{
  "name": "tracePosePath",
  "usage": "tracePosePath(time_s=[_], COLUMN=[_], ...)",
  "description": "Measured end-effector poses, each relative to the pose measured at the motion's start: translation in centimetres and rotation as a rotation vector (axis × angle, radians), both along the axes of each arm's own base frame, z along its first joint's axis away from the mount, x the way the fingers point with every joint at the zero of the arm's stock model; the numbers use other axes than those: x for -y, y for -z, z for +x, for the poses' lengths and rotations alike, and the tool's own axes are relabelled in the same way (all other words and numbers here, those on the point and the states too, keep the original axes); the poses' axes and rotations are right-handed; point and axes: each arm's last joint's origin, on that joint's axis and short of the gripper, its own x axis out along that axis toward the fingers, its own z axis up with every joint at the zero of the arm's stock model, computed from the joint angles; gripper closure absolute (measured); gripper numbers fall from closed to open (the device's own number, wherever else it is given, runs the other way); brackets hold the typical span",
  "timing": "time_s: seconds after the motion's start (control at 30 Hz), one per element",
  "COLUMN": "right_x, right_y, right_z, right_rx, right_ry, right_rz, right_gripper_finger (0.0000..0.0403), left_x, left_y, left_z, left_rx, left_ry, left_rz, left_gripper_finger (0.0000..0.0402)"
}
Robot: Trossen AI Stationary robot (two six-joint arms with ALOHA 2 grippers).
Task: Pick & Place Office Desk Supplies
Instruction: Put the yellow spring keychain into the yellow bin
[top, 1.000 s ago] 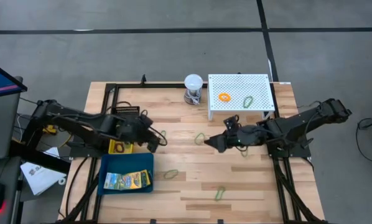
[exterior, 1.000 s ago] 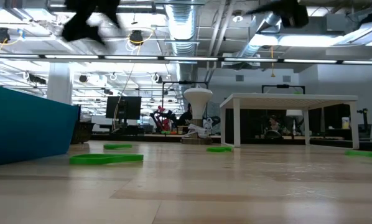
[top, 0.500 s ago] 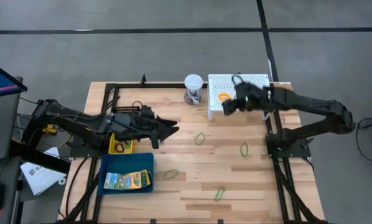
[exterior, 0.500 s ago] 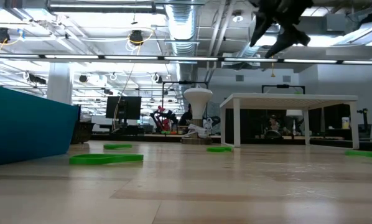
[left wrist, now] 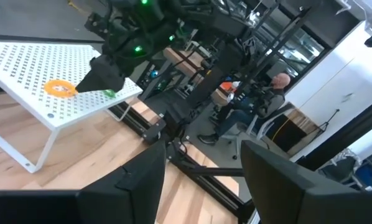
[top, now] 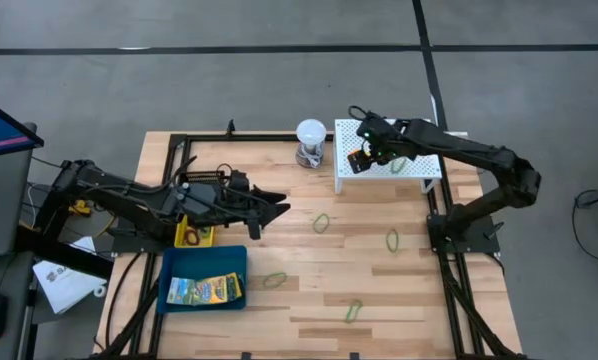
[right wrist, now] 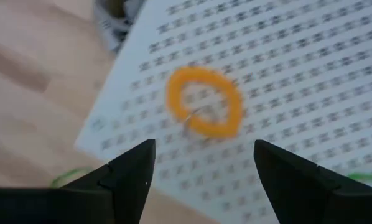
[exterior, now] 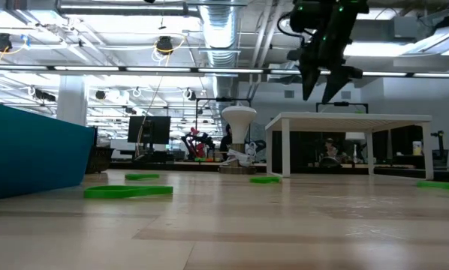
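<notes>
The right pincer (top: 357, 152) has swung from mid-worktop up over the white perforated stand (top: 419, 135), jaws spread wide and empty above the orange loop (right wrist: 204, 101), probably its next pick. The left pincer (top: 279, 209) waits open near the yellow bin (top: 182, 236).

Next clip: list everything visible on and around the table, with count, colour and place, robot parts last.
Loops on wood: five, green, mid-table, e.g..
Loops on stand: one orange loop, one green loop.
Perforated stand: one, white, far right of table.
Ball-topped object: one, white, left of the stand.
Blue tray: one, near left, holding green-yellow packets.
Yellow bin: one, beyond the tray, mostly under the left arm.
Seated person: one, in the room beyond the table.
Left end effector: open, over bare wood.
Right end effector: open, above the orange loop.
</notes>
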Motion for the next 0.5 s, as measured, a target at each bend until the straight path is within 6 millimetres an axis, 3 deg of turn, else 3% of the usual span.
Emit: tracePosePath(time_s=[0.2,0.5], right_x=[0.8,1.4], right_y=[0.8,2.1], right_z=[0.3,1.4], right_rx=[-0.045,-0.067], right_ry=[0.039,0.031], right_rz=[-0.029,-0.021], right_gripper_finger=[0.0143,0.0213], left_x=[0.0,0.0], left_y=[0.0,0.0], left_z=[0.0,0.0], left_rx=[0.005,0.004], left_ry=[0.001,0.0], left_rz=[-0.001,-0.002], left_gripper_finger=[0.0208,0.0215])
